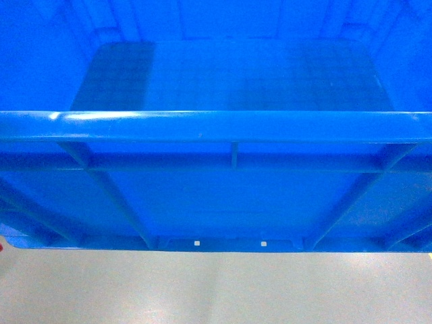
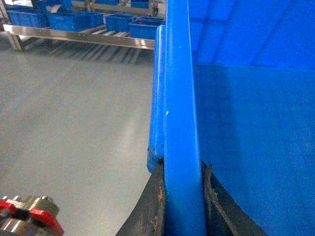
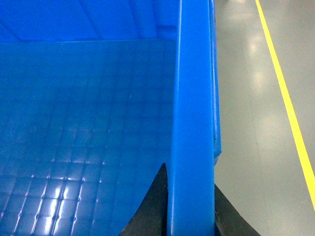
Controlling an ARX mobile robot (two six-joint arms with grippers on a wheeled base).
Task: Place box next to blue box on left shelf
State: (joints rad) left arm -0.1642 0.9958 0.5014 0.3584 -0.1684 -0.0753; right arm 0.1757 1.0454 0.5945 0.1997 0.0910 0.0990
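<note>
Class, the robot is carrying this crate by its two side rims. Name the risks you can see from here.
1. The left gripper and right gripper each pinch only a thin strip of the box rim, so a jolt might let it slip or tilt.
2. The box fills the head view, so the robot may misjudge the rack and the small crates on it.
</note>
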